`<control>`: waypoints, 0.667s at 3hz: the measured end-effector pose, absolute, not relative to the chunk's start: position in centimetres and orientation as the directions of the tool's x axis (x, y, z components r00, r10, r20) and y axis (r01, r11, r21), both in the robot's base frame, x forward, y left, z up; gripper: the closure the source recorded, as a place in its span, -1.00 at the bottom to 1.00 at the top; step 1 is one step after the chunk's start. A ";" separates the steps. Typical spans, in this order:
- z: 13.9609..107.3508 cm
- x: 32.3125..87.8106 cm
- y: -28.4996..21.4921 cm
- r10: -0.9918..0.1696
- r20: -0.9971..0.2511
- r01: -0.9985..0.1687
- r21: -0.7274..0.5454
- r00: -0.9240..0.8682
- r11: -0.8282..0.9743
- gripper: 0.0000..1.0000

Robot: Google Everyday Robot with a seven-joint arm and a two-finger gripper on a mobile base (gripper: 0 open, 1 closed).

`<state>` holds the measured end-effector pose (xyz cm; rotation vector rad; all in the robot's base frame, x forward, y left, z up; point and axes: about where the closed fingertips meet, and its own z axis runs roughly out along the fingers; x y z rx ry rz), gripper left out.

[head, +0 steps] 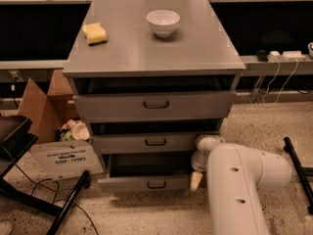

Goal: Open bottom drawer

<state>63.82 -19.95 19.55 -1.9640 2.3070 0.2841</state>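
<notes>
The bottom drawer (131,183) is the lowest and narrowest of three grey fronts in the cabinet. It stands pulled out a little, with a dark gap above its front and a small dark loop handle (156,184) at centre. My gripper (196,179) hangs at the right end of that drawer front, at the end of the white arm (239,180) that fills the lower right. It is to the right of the handle, not on it. Nothing shows as held.
The middle drawer (146,143) and top drawer (154,105) also stand slightly out. A white bowl (163,22) and a yellow sponge (94,33) sit on the cabinet top. A cardboard box (44,111) with a printed white side (63,156) and black stand legs (68,204) lie left; a black bar (298,173) lies right.
</notes>
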 end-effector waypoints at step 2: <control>17.6 59.7 -20.6 -0.972 -0.164 -0.982 0.119 -0.166 0.148 -0.80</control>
